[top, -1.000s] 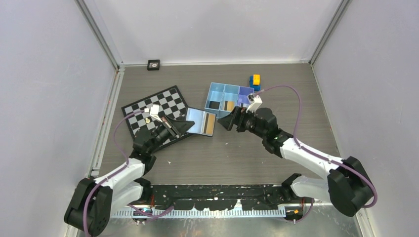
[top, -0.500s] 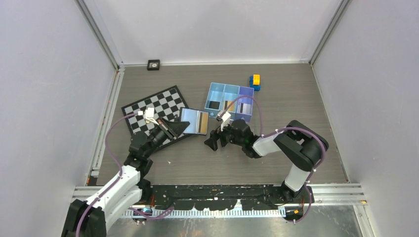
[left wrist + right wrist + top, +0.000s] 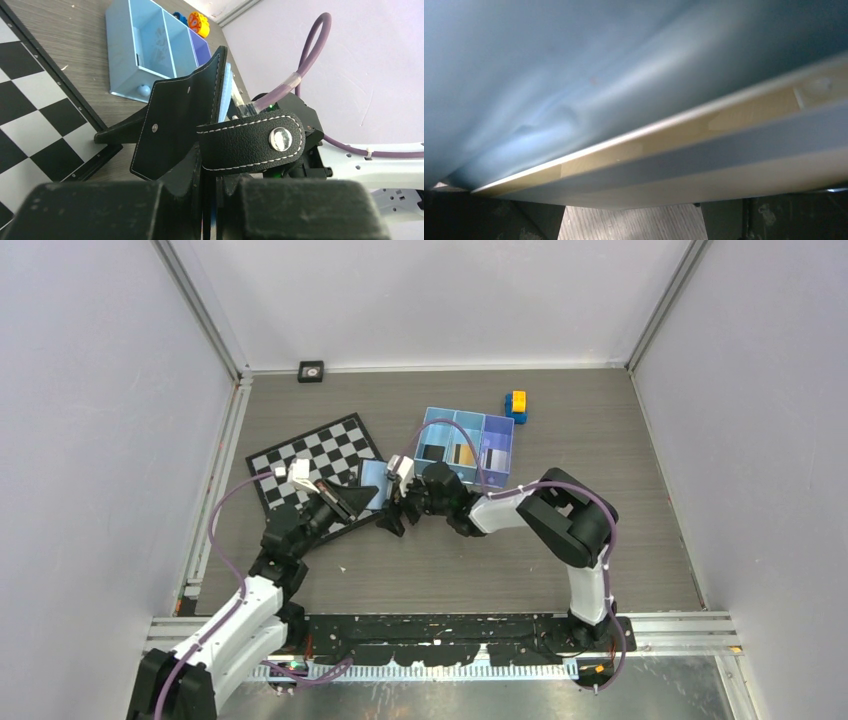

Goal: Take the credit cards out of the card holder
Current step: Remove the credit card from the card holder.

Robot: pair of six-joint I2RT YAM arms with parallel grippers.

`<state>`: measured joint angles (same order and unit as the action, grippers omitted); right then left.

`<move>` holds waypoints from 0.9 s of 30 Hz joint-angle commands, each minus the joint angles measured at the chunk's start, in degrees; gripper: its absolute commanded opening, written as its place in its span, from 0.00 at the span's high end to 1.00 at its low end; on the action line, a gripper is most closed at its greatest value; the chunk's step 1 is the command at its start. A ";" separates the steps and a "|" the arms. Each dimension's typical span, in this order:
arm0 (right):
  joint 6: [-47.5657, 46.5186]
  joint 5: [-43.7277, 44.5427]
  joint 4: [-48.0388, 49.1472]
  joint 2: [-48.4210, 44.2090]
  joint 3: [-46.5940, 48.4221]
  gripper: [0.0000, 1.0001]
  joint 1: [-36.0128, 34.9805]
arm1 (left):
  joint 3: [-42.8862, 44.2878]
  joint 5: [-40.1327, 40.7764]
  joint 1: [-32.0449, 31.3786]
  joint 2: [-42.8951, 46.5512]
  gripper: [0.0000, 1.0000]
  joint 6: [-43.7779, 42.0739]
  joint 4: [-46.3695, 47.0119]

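My left gripper [image 3: 355, 498] is shut on the black card holder [image 3: 372, 475] and holds it tilted up over the chessboard's corner. In the left wrist view the holder [image 3: 185, 115] stands on edge between my jaws [image 3: 214, 170], its snap strap [image 3: 250, 140] hanging across. My right gripper [image 3: 392, 515] is open right at the holder's near edge. In the right wrist view the pale blue inner face [image 3: 574, 75] fills the frame, with a gold-orange credit card edge [image 3: 724, 117] showing in it. A silvery striped card [image 3: 494, 458] lies in the tray.
The light-blue three-compartment tray [image 3: 465, 413] stands just behind the right gripper, with a dark item and a gold-and-dark item in its other compartments. The chessboard [image 3: 305, 455] lies at the left. Yellow-and-blue toy blocks [image 3: 517, 405] sit behind the tray. A small black object [image 3: 311, 371] sits by the back wall.
My right gripper has swung left from beside the tray to the card holder. The holder has tilted up, so less of its inner face shows from above.
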<state>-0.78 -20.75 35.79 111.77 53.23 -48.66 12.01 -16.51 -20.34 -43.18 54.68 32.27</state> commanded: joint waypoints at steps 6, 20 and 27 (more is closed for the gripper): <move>-0.93 2.52 -6.90 5.82 2.58 0.12 -0.33 | 2.54 2.65 -0.05 4.83 1.00 -1.59 -5.84; 4.10 9.73 14.50 -0.90 -12.72 0.12 0.15 | 2.40 2.23 -0.06 4.34 1.00 -0.71 -5.72; 11.98 15.28 16.46 -18.39 -20.43 0.12 0.17 | 2.40 1.58 -0.05 4.80 1.00 -0.47 -5.15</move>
<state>5.15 -11.16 51.11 104.25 36.27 -48.84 12.10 -13.72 -20.25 -39.13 53.82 24.95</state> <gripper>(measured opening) 0.884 0.102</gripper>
